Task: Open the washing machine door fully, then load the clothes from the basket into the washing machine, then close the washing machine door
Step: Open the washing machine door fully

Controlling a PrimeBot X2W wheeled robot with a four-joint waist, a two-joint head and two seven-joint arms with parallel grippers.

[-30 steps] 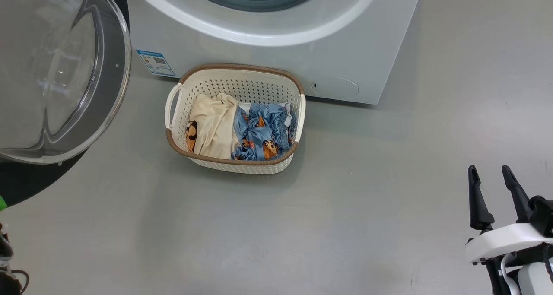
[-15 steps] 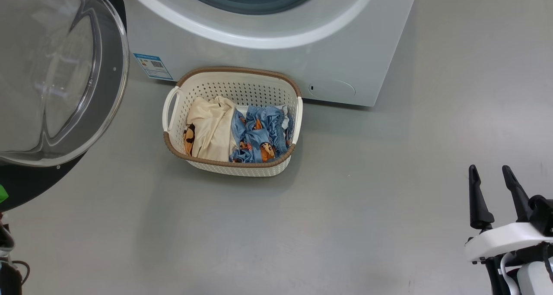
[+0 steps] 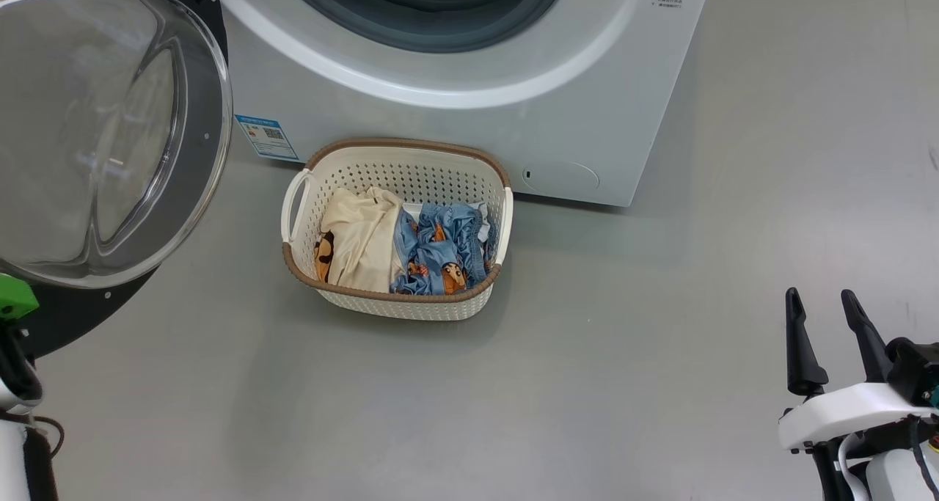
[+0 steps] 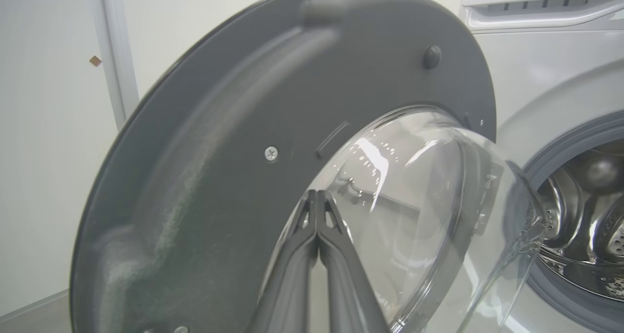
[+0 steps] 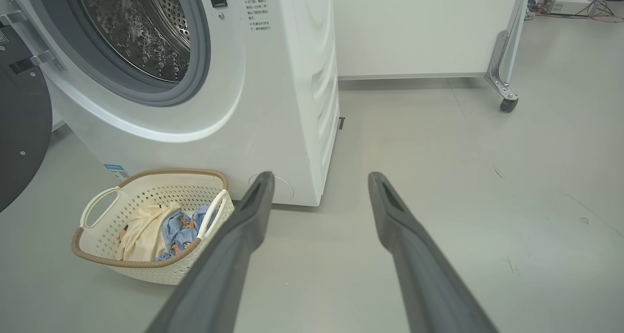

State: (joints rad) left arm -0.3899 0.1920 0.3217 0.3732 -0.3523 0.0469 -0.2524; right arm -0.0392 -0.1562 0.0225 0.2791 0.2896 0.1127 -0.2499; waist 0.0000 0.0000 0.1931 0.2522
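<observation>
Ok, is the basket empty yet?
No, the clothes lie inside the basket, a cream garment beside blue ones.

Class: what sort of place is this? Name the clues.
Probably a laundry corner staged in a lab: a front-loading washing machine, a basket of clothes on a grey floor, a wheeled partition behind.

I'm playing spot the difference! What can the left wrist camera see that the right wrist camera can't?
Left wrist view, not the right wrist view: the clear glass bowl of the washing machine door, and the left gripper with its fingers pressed shut.
Right wrist view, not the left wrist view: the cream basket with the clothes in it, the open right gripper, and a caster wheel.
Both: the white washing machine, its steel drum, and the open washing machine door.
</observation>
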